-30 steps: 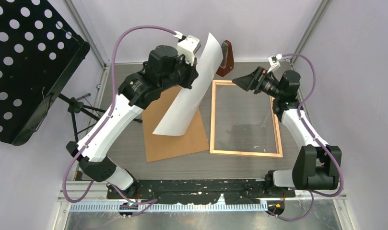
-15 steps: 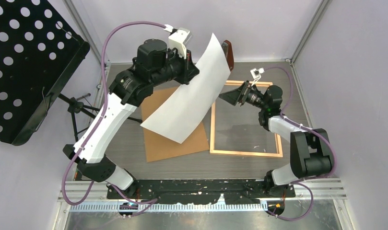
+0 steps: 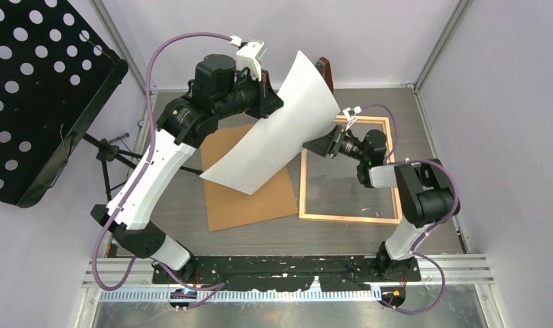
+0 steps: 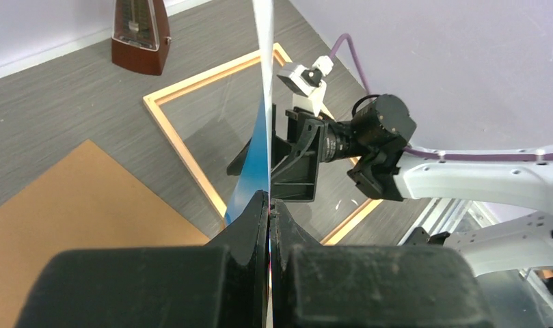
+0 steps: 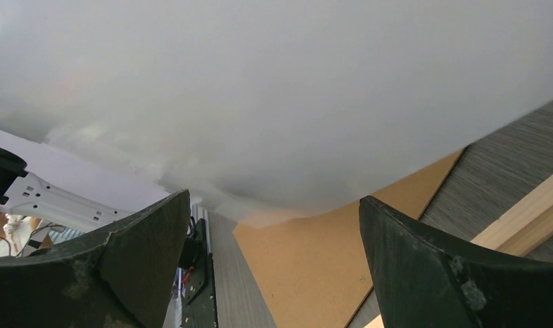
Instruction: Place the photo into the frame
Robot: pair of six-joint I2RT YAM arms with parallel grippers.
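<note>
The photo (image 3: 273, 137) hangs in the air over the table's middle, bowed, with its white back up. My left gripper (image 3: 268, 101) is shut on its upper left edge. In the left wrist view the photo (image 4: 263, 82) runs edge-on up from my pinched left gripper (image 4: 269, 201), its blue side facing left. The frame (image 3: 350, 218) of light wood lies flat on the right, and its rail (image 4: 178, 147) shows below the print. My right gripper (image 3: 316, 145) stands open above the frame's upper left corner, pointing left at the photo's right edge. The photo (image 5: 273, 89) fills the right wrist view above my open right gripper (image 5: 275, 198), apart from it.
A brown backing board (image 3: 249, 195) lies left of the frame, partly under the photo. A clear sheet (image 3: 348, 171) rests inside the frame. A wooden metronome (image 3: 324, 72) stands at the back. A black perforated stand (image 3: 34, 89) is at the left.
My right gripper has swung left from the frame's top rail to just beside the photo. The left gripper has turned the photo flatter and carried its right edge over the frame's corner.
</note>
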